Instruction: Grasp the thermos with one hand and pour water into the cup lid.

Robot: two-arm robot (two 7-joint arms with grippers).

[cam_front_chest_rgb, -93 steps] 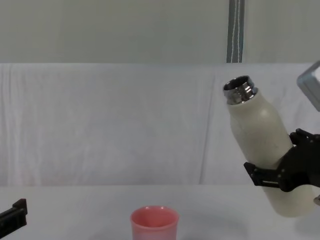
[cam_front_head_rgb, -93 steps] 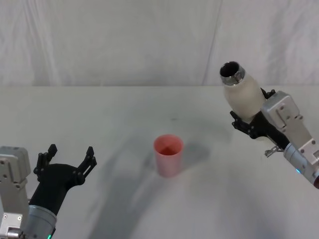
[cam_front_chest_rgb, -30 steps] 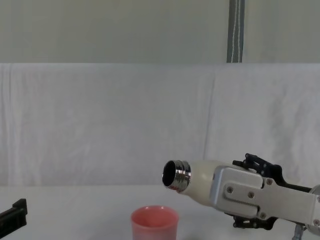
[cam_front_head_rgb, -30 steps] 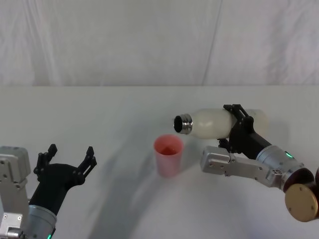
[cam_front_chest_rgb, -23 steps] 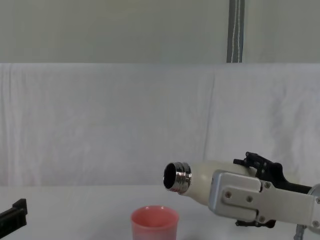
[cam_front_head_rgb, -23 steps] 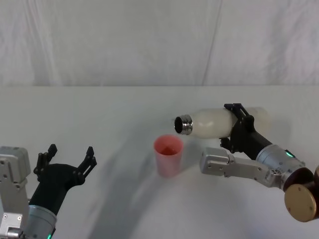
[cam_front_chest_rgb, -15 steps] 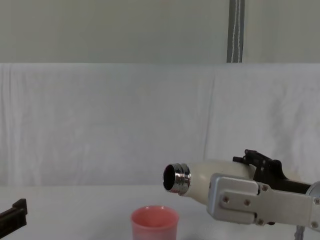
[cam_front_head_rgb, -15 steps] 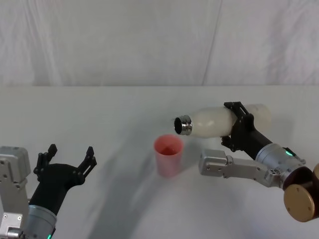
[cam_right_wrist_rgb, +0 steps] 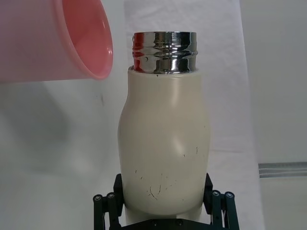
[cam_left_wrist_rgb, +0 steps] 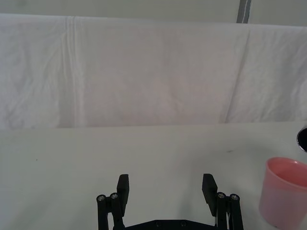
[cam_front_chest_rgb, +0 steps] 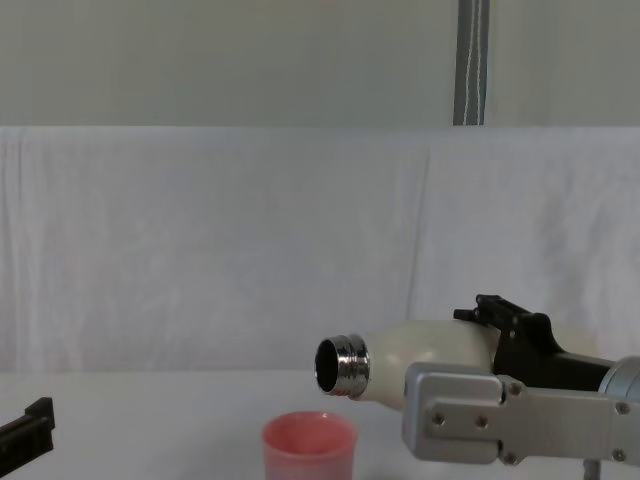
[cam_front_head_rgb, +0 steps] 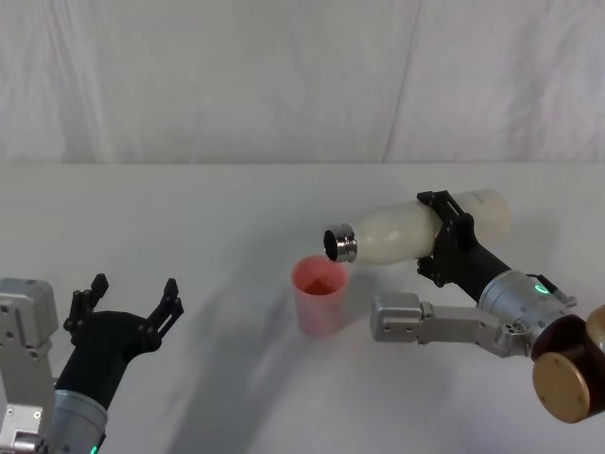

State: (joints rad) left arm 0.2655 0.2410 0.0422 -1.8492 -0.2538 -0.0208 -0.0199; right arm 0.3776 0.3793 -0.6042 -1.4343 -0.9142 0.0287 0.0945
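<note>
a wrinkled white cloth backdrop (cam_front_head_rgb: 236,76) hangs behind the smooth white table (cam_front_head_rgb: 227,218). the right gripper (cam_front_head_rgb: 444,238) clamps the cream speckled thermos (cam_front_head_rgb: 416,230) (tipped near level), its shiny steel neck just above the rim of the salmon-pink cup lid, which stands mid-table. the left gripper (cam_front_head_rgb: 128,307) rests low at the near left, fingers spread.

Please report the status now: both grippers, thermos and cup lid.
Right gripper shut on thermos, tilted, mouth over cup lid. Left gripper open, parked near left. Nothing in the way.
</note>
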